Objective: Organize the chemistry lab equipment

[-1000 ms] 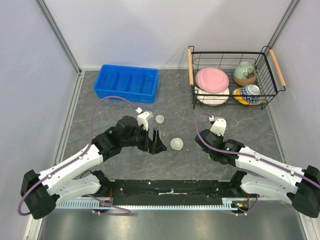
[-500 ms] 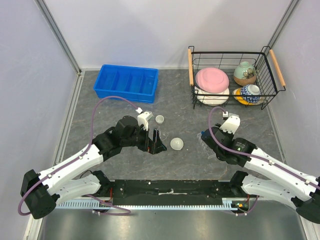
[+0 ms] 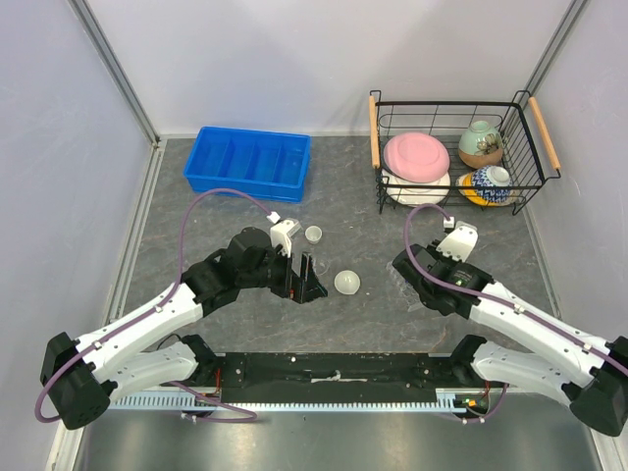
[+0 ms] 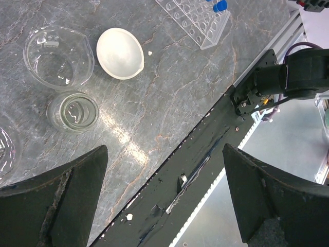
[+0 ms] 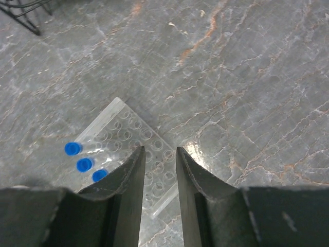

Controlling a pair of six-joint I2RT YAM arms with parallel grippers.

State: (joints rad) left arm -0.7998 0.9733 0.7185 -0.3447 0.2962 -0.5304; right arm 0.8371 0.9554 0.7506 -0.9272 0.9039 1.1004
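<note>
A white round dish lies mid-table, and a small clear beaker stands behind it. My left gripper hangs open and empty just left of the dish. In the left wrist view its gripper is wide open, with the dish, a large beaker, a small beaker and the clear rack beyond it. My right gripper hovers over the rack. In the right wrist view its gripper stands a narrow gap apart above the rack, which holds three blue-capped tubes.
A blue divided bin stands at the back left. A wire basket at the back right holds a pink plate and patterned bowls. The black base rail runs along the near table edge.
My right arm has swung its wrist to the right and slightly back, with the gripper staying over the rack. The left arm has not moved.
</note>
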